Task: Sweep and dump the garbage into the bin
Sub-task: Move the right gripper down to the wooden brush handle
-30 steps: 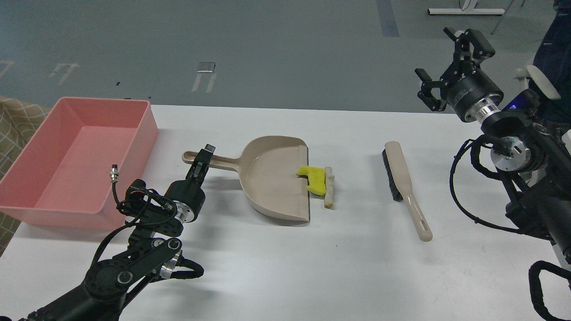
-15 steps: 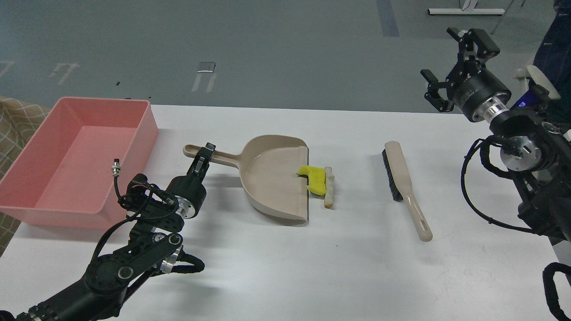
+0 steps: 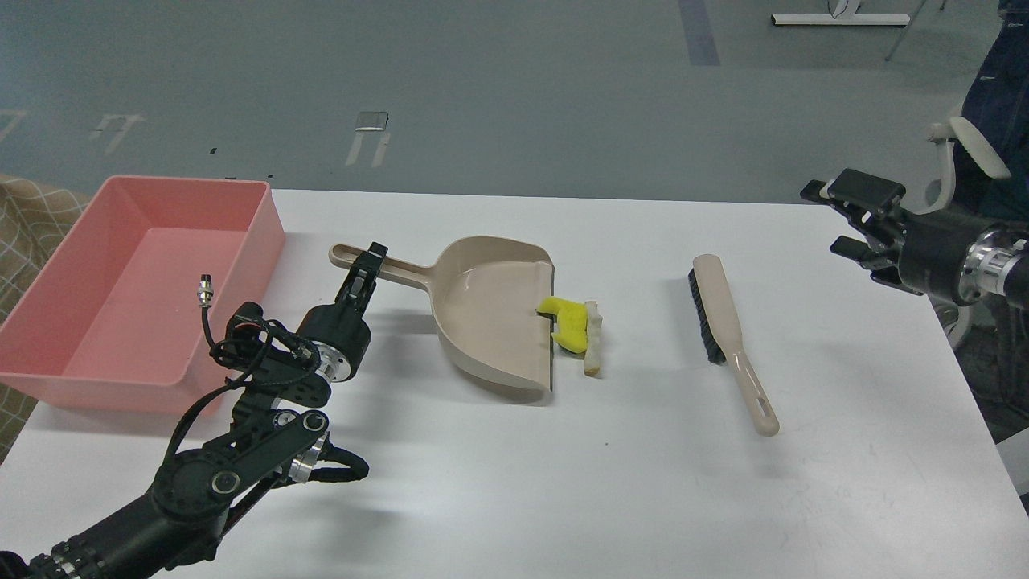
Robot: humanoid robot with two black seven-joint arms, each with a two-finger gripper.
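Observation:
The garbage lies at the open mouth of the beige dustpan (image 3: 490,314) in mid-table: a yellow notched chunk (image 3: 567,322) touches the pan's lip, and a slim off-white stick (image 3: 593,338) lies just right of it. My left gripper (image 3: 367,272) is shut on the dustpan's handle, and the pan looks tilted with its handle end slightly raised. The pink bin (image 3: 269,233) stands at the table's left edge and looks empty. My right gripper (image 3: 840,219) is open and empty, well above the table's far right edge.
A beige hand brush (image 3: 727,326) with black bristles lies on the table between the garbage and my right gripper, handle toward the front. A chair and a person's dark clothing (image 3: 993,121) show beyond the table's right side.
My right gripper has swung down and right from high above the table's back edge but is still well above the table. My left gripper has pushed the dustpan slightly and tilted it.

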